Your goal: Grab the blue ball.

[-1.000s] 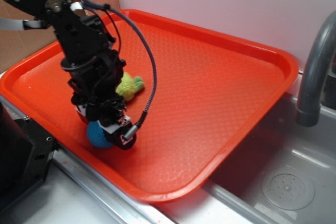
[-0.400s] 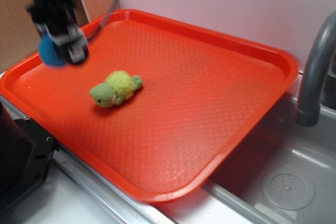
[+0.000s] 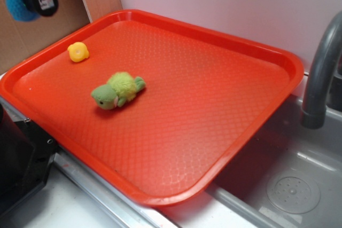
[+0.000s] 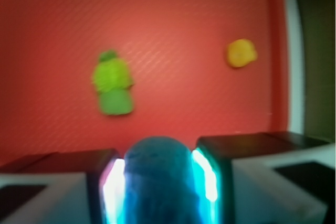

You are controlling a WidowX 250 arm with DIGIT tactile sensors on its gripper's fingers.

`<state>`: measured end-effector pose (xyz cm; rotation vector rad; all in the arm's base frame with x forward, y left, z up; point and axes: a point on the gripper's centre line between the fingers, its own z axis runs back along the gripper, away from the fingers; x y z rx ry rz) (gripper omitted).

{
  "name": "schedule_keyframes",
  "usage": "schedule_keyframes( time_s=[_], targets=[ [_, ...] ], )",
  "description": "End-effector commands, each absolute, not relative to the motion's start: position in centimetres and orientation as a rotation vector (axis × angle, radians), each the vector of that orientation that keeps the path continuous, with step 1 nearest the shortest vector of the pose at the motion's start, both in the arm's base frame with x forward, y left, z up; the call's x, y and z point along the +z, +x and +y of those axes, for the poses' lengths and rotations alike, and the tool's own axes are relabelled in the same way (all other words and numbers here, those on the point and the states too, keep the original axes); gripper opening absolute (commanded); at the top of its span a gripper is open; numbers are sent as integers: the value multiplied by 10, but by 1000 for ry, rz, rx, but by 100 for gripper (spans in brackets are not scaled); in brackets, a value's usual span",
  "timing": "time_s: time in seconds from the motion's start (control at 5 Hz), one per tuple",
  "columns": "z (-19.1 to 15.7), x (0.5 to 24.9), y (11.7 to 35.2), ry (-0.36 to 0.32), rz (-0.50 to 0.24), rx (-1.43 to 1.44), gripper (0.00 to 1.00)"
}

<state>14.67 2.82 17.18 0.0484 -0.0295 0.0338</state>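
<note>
High at the exterior view's top left corner, well above the tray, hangs the blue ball (image 3: 18,8), and my gripper (image 3: 31,1) is shut on it. In the wrist view the blue ball (image 4: 159,179) fills the gap between my two black fingers (image 4: 102,182), and my gripper (image 4: 157,169) looks down on the tray from above. Most of the arm is out of the picture.
An orange tray (image 3: 283,60) holds a fuzzy green plush turtle (image 3: 117,90) left of centre and a small yellow toy (image 3: 78,52) near its far left rim. A grey faucet (image 3: 320,73) and a sink with a drain (image 3: 293,191) are at the right.
My gripper has lifted the blue ball off the tray's near left part and carried it up and to the far left. The yellow toy now shows.
</note>
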Motion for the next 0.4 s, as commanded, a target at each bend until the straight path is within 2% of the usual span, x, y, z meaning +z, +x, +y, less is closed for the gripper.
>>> schedule_keyframes(
  time_s=[0.0,0.2],
  targets=[
    [62,182,171,154,-72,83,0],
    [67,174,171,112,-63,85,0]
  ],
)
